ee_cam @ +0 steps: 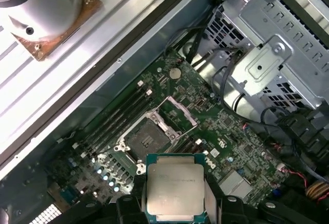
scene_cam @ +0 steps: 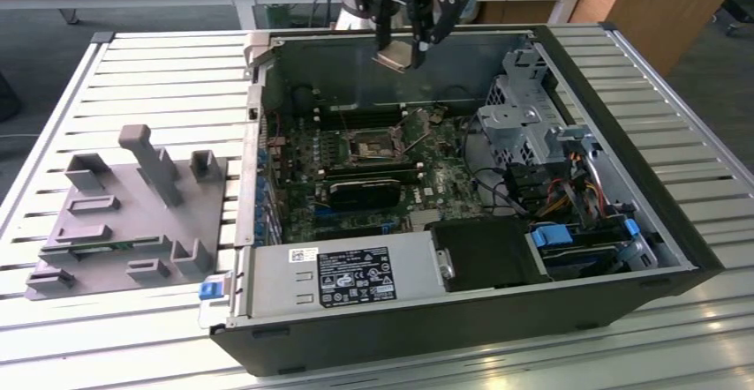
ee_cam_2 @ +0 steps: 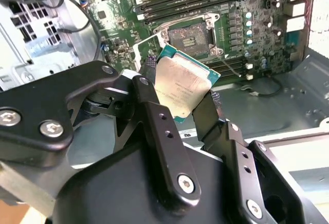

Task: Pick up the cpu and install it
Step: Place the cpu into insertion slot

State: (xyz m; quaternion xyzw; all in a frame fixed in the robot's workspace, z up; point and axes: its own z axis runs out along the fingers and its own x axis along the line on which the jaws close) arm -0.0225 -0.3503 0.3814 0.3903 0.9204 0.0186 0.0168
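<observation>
Silver-topped and thin-edged, the small square cpu (ee_cam_2: 181, 85) sits pinched by two opposite edges between the black gripper's (scene_cam: 401, 52) narrowed fingers. It hangs above the far side of the open black computer case (scene_cam: 471, 324), clear of the empty metal-framed socket (ee_cam: 146, 136).

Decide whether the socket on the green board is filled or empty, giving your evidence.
Empty: the socket lies bare in the first wrist view, while the gripper holds the chip above the board.

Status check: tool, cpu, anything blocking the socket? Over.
Copy: tool shut on cpu, held above open case. Not seated yet. Socket open and bare; nothing seen across it.
</observation>
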